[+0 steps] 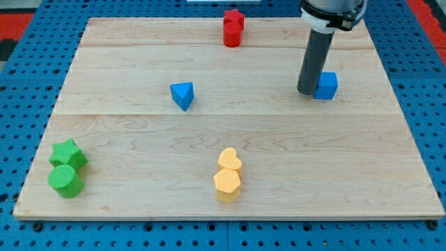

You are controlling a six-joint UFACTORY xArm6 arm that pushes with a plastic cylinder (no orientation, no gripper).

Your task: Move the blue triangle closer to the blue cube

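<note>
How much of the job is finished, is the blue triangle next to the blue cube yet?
Nothing looks done yet: the small blue triangle block sits apart from the small blue cube block, with bare pale wooden board between them. Right now my tip is beside the cube, on its left in the view, far from the triangle. Still left: get behind the triangle and push it toward the view's right, up to the cube.

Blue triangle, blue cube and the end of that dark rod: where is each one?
blue triangle (182, 93): camera view, middle of its top face.
blue cube (327, 84): camera view, its visible front face, right of the rod.
my tip (306, 91): camera view, the rod's very bottom end, beside the cube's left.
</note>
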